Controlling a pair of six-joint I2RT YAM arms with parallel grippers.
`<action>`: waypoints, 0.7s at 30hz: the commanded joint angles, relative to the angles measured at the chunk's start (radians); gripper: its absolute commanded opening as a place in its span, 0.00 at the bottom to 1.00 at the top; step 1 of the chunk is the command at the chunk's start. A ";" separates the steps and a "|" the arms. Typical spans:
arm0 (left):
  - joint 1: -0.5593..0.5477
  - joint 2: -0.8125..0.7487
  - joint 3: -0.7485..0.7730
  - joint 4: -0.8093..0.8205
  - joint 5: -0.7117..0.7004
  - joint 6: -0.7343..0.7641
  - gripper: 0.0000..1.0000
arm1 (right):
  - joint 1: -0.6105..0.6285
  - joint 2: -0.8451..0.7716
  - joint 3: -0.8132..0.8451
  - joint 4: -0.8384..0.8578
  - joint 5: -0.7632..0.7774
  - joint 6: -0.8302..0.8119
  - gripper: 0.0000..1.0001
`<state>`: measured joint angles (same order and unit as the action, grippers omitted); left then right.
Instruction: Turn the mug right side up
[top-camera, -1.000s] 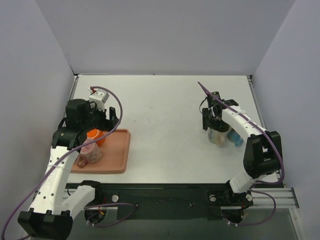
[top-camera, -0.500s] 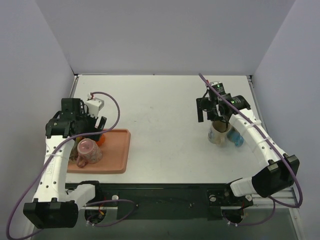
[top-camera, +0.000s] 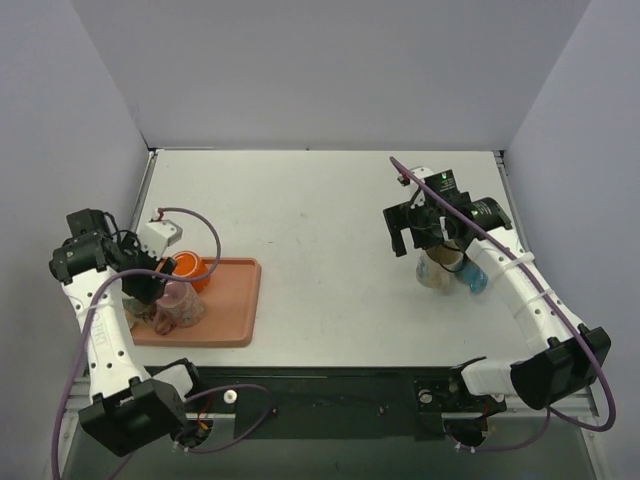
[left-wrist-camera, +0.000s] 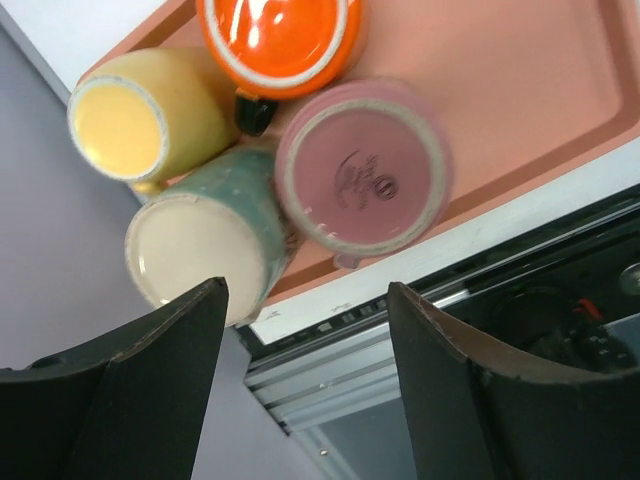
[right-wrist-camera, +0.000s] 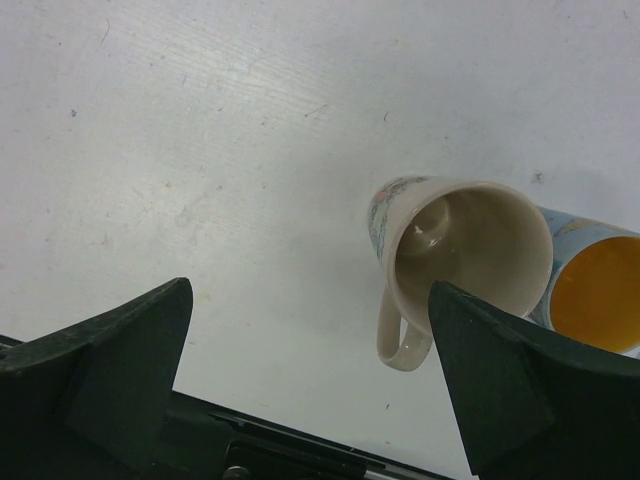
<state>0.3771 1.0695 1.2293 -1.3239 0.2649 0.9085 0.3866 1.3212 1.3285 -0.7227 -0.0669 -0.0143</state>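
Several mugs stand bottom up on the orange tray (left-wrist-camera: 560, 80): an orange mug (left-wrist-camera: 275, 40), a yellow mug (left-wrist-camera: 140, 115), a green mug (left-wrist-camera: 200, 250) and a pink mug (left-wrist-camera: 360, 165). My left gripper (left-wrist-camera: 305, 290) hangs open and empty over the tray's near left corner, beside the green and pink mugs. In the top view it sits at the tray's left end (top-camera: 152, 290). On the right, a cream mug (right-wrist-camera: 465, 250) stands mouth up on the table. My right gripper (right-wrist-camera: 310, 295) is open, raised and apart from it, just to its left.
A blue mug (right-wrist-camera: 595, 290) with a yellow inside lies against the cream mug's right side. The tray (top-camera: 240, 300) sits near the table's front left edge. The dark front rail (left-wrist-camera: 560, 290) runs just below it. Grey walls close in the table's sides.
My right gripper opened, let go of the cream mug and lifted off to its left. My left arm swung out leftward, bringing its gripper to the tray's left end with the jaws slightly narrower.
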 joint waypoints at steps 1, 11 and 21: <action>0.196 0.059 0.022 -0.210 0.105 0.327 0.75 | -0.012 -0.040 -0.038 0.032 -0.037 -0.044 0.99; 0.225 -0.048 -0.232 -0.075 0.191 0.377 0.59 | -0.011 -0.086 -0.063 0.075 -0.031 -0.055 0.99; 0.209 -0.077 -0.274 -0.052 0.232 0.354 0.56 | -0.008 -0.119 -0.086 0.092 -0.065 -0.049 0.99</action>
<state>0.5991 0.9581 0.9615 -1.2064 0.4152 1.3087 0.3794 1.2282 1.2629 -0.6403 -0.1127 -0.0551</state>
